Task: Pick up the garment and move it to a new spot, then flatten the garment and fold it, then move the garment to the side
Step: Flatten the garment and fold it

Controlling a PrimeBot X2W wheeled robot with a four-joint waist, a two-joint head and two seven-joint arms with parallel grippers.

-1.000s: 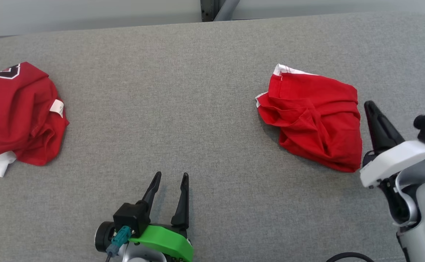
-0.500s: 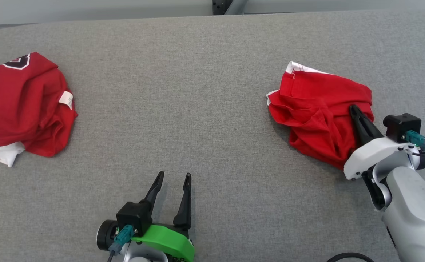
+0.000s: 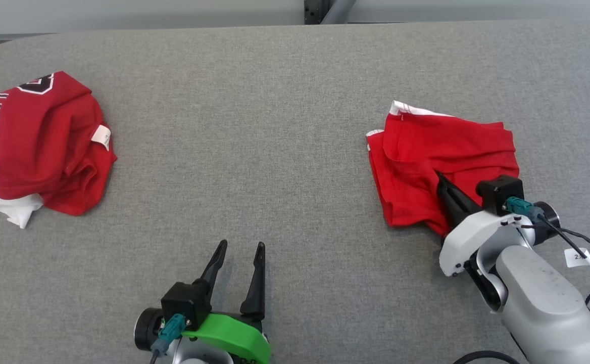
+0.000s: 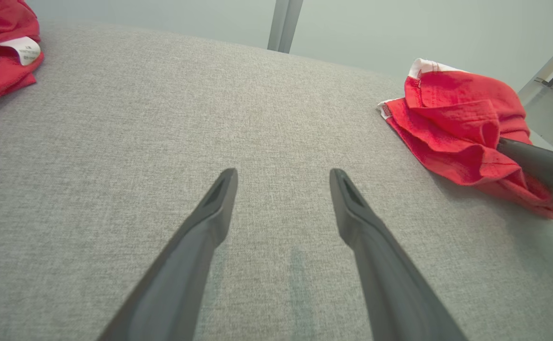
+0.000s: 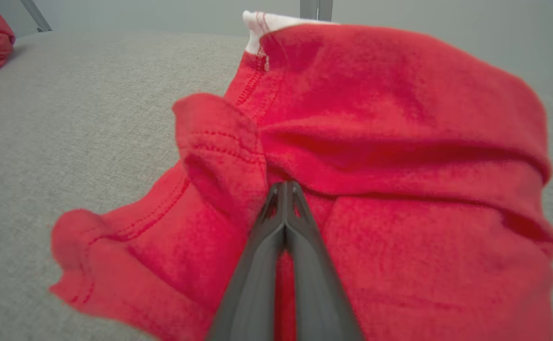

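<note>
Lying crumpled under the clenched right gripper (image 3: 439,175), whose tips touch a fold without visibly pinching it, the garment (image 3: 441,146) looks light, limp and soft, best pinched at the stitched hem just left of those tips, the left gripper (image 3: 240,243) released, well apart.

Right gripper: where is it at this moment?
Head view, lower right: the right gripper, fingers together, has its tips against the near side of the crumpled red garment on the grey table.
</note>
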